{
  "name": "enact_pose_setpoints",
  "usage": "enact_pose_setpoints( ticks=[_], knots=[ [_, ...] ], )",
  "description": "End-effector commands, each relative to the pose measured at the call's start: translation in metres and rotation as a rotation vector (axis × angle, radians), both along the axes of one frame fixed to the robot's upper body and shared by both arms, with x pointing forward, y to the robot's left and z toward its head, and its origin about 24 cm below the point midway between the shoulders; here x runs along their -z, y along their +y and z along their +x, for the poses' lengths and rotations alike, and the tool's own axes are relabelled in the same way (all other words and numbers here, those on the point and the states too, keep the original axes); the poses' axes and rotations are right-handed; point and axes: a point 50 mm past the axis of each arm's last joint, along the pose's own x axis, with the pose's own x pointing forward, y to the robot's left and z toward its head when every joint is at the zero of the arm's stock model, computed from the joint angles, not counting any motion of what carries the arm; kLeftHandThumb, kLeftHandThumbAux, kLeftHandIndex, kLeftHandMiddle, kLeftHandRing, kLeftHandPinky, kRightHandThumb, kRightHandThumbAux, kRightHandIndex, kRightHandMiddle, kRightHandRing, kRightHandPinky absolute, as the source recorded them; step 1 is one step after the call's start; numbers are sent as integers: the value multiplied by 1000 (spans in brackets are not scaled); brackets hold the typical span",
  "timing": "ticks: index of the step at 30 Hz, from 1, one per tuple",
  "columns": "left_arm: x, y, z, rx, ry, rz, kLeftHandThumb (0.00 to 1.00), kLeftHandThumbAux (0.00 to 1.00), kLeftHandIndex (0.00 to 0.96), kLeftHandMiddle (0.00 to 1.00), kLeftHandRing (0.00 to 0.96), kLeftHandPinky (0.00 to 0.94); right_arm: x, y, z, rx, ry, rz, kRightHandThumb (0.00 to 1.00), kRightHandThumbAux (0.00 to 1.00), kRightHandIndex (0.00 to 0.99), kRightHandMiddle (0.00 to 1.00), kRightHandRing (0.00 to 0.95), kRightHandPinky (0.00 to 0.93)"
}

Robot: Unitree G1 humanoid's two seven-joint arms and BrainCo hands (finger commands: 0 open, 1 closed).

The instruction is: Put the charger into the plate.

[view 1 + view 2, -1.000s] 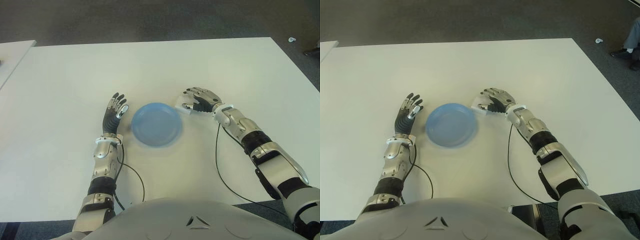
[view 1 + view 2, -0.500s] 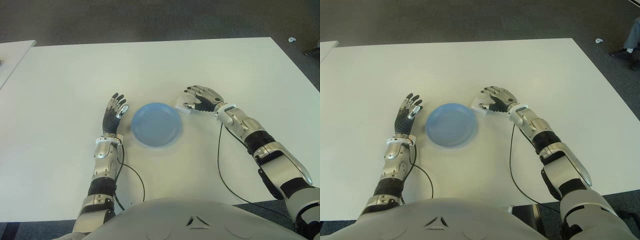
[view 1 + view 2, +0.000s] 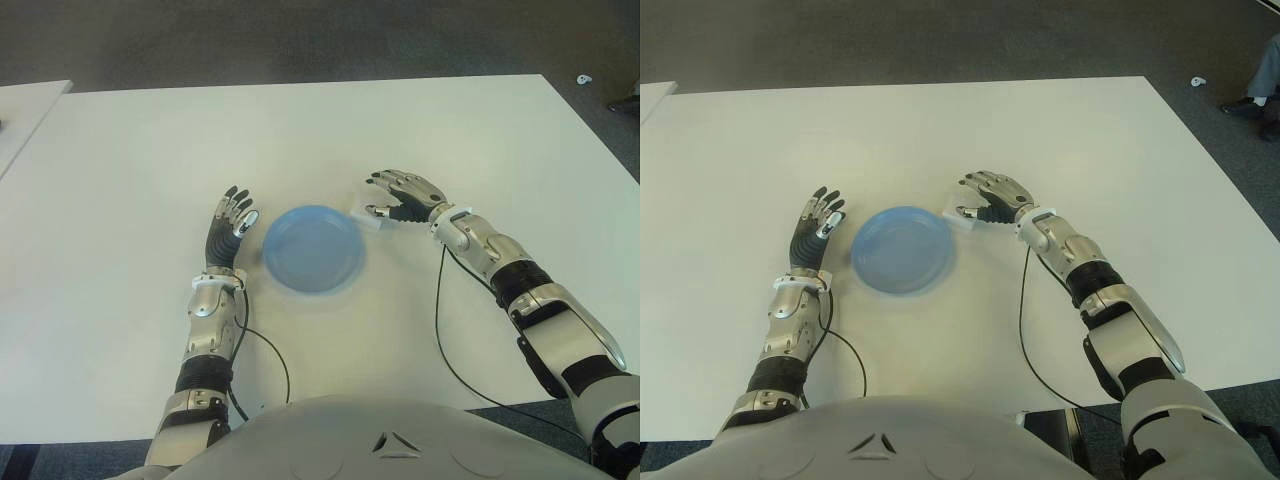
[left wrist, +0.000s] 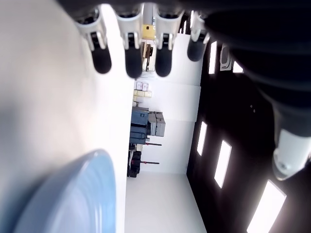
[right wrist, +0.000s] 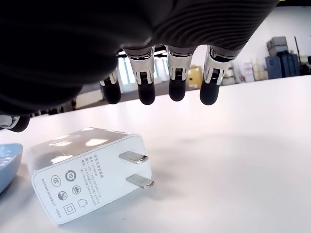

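White table (image 3: pixel 330 130), large, rectangular, fills most of both eye views. Holds blue plate (image 3: pixel 313 248) near the middle, upright, nothing in it. Holds white charger (image 5: pixel 87 170) just beside the plate's right rim, lying on its side, two flat prongs pointing away from the plate, clear of it. Carries a black cable (image 3: pixel 440 330) trailing across the near right part toward the table edge.

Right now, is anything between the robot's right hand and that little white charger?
Nothing: the right wrist view shows only air between the open right robot hand and the white plug-in charger lying on the white table.
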Motion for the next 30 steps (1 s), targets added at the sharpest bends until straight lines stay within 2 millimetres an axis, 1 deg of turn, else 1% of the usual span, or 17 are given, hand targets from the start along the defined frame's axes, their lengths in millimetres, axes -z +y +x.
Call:
enact_pose_setpoints(
  ticks=[1, 18, 30],
  knots=[
    [21, 0, -13, -18, 128, -29, 0, 577, 104, 156, 162, 174, -3, -1, 1, -10, 9, 5, 298, 129, 0, 0, 0, 0],
    [21, 0, -13, -44, 129, -26, 0, 548, 112, 163, 154, 137, -2, -4, -2, -60, 16, -21, 307, 128, 0, 0, 0, 0],
    [20, 0, -12, -42, 129, 3, 0, 543, 114, 165, 160, 158, 8, -5, -5, -72, 24, -45, 302, 111, 0, 0, 0, 0]
  ],
)
